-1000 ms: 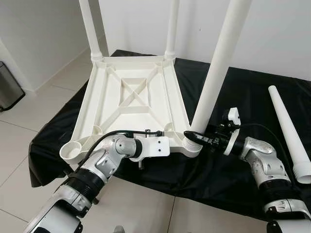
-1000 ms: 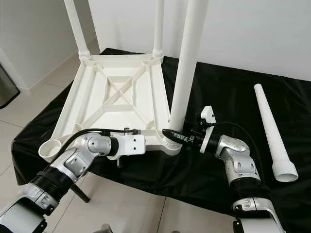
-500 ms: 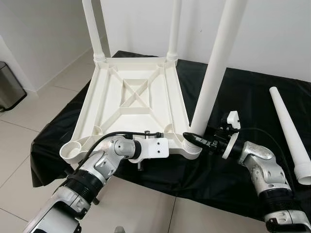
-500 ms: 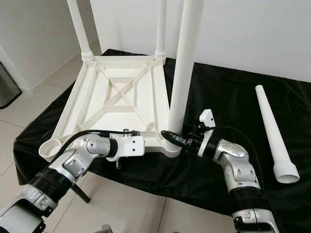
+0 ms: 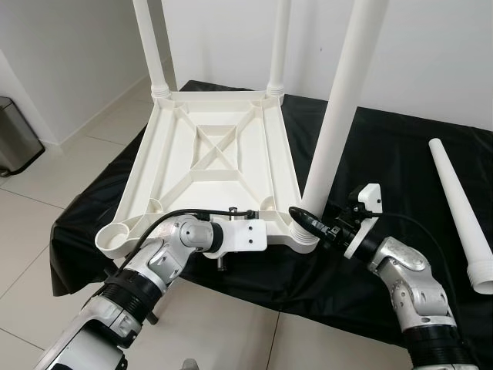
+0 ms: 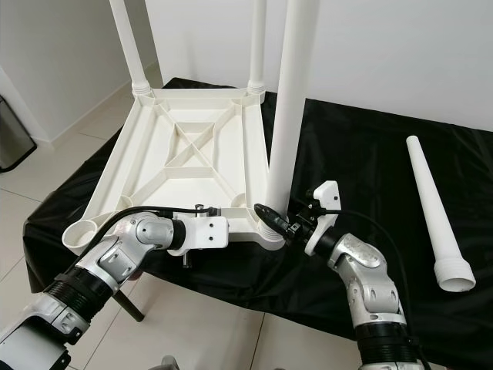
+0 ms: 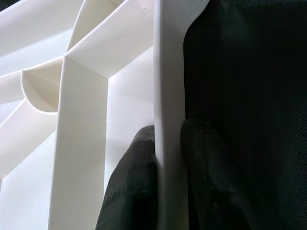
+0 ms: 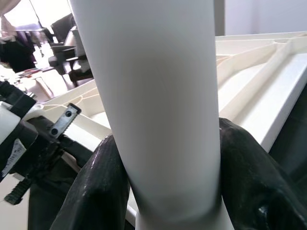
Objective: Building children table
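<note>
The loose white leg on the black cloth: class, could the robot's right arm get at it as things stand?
Probably not at once: the right tool is clamped round the upright leg. The loose leg lies unobstructed on that arm's side.

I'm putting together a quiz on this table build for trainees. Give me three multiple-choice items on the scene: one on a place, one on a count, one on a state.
1. Where does the loose leg lie?
A. On the black cloth, on the robot's right
B. On the floor tiles
C. Inside the tabletop frame

2. How many legs stand in the upturned tabletop?
A. One
B. Three
C. Four

3. What is the right end effector doing?
A. Hanging idle
B. Gripping the base of the near leg
C. Holding the loose leg

Answers:
1 A: the loose leg rests on the black cloth, apart from the tabletop.
2 B: two far legs and the near leg stand upright; the near left socket is empty.
3 B: the right end effector has a finger either side of the leg's base, while the left end effector pinches the tabletop rim.
</note>
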Tool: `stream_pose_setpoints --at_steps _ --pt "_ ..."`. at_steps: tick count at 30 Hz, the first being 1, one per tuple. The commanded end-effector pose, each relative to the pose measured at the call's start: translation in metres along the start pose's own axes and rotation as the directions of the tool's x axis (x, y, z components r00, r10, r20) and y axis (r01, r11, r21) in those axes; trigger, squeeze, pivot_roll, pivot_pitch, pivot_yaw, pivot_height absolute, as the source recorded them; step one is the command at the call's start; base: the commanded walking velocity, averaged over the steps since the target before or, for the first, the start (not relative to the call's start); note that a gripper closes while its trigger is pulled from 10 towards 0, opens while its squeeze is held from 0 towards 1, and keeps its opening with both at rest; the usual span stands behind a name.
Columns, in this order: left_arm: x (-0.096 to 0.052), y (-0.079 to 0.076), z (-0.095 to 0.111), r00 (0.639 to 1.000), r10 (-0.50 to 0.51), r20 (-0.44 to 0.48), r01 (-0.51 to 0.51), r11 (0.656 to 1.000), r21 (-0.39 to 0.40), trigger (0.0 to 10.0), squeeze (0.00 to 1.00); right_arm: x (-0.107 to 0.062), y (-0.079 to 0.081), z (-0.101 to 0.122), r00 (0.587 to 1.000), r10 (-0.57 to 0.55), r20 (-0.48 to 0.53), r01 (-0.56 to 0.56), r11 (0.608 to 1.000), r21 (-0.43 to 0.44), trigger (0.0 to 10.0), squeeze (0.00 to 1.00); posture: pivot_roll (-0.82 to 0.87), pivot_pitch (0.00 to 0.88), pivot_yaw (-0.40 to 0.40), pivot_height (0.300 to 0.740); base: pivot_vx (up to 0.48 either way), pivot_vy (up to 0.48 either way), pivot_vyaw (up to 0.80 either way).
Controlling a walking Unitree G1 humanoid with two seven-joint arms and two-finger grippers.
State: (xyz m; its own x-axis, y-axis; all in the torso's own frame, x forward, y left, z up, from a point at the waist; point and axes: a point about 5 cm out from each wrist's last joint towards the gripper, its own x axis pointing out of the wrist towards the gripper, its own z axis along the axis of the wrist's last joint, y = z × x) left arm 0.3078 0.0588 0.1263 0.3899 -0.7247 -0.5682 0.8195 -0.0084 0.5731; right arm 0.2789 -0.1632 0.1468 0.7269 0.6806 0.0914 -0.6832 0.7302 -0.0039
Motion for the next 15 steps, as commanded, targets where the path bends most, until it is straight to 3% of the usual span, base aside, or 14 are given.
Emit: stream_pose_setpoints --at_steps 1,9,15 --pt "0.0 0.004 0.0 0.999 0.04 -0.018 -0.04 0.999 0.007 10.0 0.0 0.012 0.017 0.014 0.993 0.071 0.091 -0.071 0.997 -0.001 10.0 0.0 -0.03 0.0 -0.018 0.74 0.0 0.0 0.0" --pt "-0.001 0.004 -0.001 0.999 0.04 -0.021 -0.04 0.999 0.005 10.0 0.0 0.017 0.028 0.014 0.985 -0.106 0.134 0.1 0.994 0.05 10.0 0.0 -0.03 0.0 -0.018 0.74 0.0 0.0 0.0" --pt "0.0 0.004 0.0 0.999 0.038 -0.018 -0.038 0.999 0.006 10.0 0.0 0.022 0.034 0.01 0.945 -0.304 0.116 0.302 0.953 0.036 10.0 0.0 -0.03 0.0 -0.017 0.74 0.0 0.0 0.0"
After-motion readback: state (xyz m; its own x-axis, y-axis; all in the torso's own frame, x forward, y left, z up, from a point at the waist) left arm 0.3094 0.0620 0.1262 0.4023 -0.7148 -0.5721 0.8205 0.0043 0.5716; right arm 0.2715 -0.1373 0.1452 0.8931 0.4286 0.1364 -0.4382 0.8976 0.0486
